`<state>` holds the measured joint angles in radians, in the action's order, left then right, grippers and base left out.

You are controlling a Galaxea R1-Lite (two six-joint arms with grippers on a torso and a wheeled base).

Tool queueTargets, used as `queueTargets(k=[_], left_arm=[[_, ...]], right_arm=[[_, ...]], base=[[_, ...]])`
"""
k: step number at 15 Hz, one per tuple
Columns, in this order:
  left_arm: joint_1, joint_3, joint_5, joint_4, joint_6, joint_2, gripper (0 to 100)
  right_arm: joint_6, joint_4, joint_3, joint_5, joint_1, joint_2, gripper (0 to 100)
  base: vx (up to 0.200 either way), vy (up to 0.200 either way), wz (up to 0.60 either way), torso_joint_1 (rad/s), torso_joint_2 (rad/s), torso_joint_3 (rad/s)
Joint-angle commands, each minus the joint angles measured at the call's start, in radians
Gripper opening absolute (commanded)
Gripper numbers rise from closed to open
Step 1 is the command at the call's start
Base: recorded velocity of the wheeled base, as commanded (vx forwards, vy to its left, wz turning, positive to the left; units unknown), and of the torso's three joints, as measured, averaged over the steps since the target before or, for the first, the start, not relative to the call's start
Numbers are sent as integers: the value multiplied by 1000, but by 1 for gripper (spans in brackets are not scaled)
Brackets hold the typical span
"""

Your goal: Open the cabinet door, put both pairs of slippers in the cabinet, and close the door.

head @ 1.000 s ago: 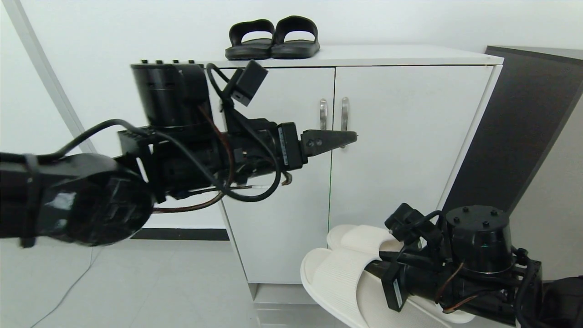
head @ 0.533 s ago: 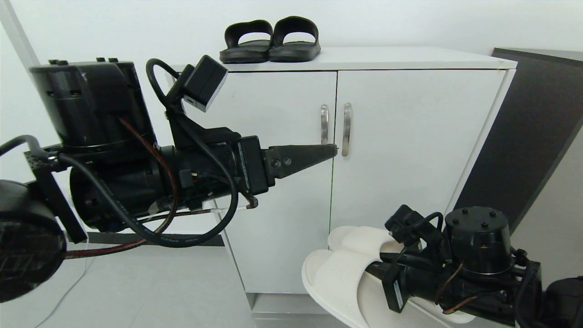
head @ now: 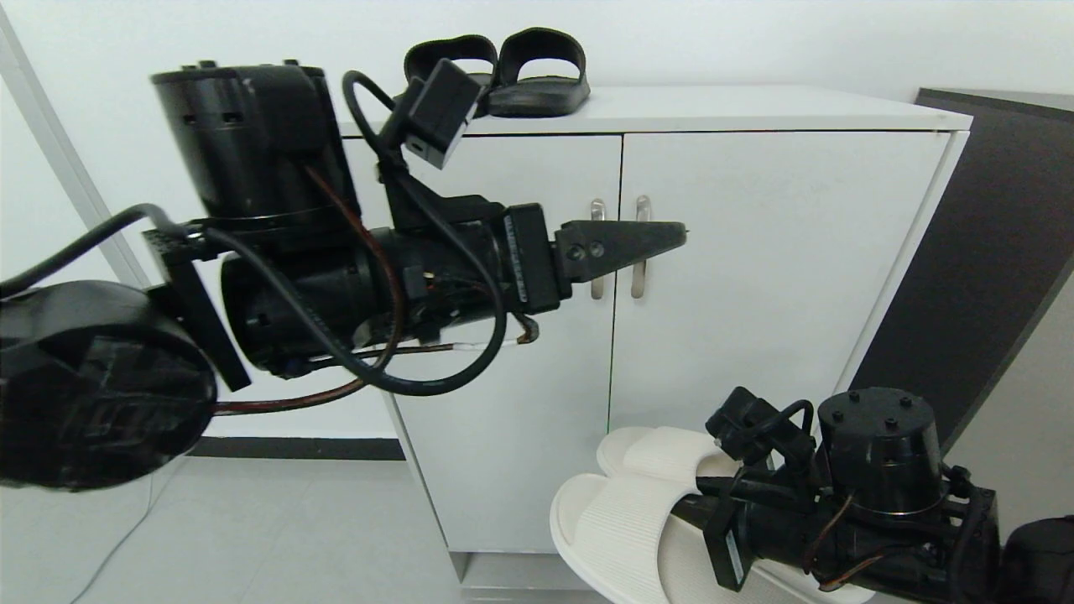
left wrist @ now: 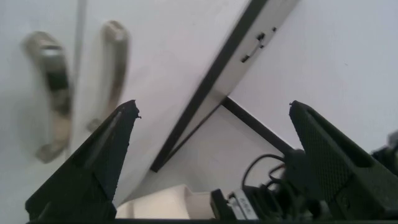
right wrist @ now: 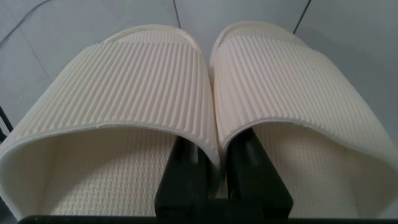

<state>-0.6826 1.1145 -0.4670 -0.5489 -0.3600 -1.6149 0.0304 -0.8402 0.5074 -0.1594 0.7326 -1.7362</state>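
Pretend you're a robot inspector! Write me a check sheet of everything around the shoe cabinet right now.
Surface: cabinet top is white and carries the black slippers at its left end.
Job's things: cabinet doors both shut; black slippers side by side on top; white slippers held low in front of the cabinet.
Clutter: nothing seen.
Grippers: left gripper open, in front of the door handles; right gripper shut on the white slippers, its fingers between the pair.
Cables: black cable loops under the left arm.
Surroundings: white wall, dark panel right of the cabinet, grey floor.
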Motion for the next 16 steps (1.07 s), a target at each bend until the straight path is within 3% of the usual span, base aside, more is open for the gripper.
queueTargets(k=[1,5,11,16], left_arm=[[-23,94,2,0,0,-125,100],[-12,160,13,0,0,-181,100],[23,197,114,-5,0,-224,100],[24,252,130,0,0,-287,100]], right_arm=[[0,0,-1,0,1,0,0],[0,0,0,0,1,-2,0],[0,-19,-1,3,1,-14,0],[0,-19,-4,3,1,-16,0]], base=[[0,0,0,0,0,0],[0,0,0,0,0,0],[0,0,0,0,0,0],[0,0,0,0,0,0]])
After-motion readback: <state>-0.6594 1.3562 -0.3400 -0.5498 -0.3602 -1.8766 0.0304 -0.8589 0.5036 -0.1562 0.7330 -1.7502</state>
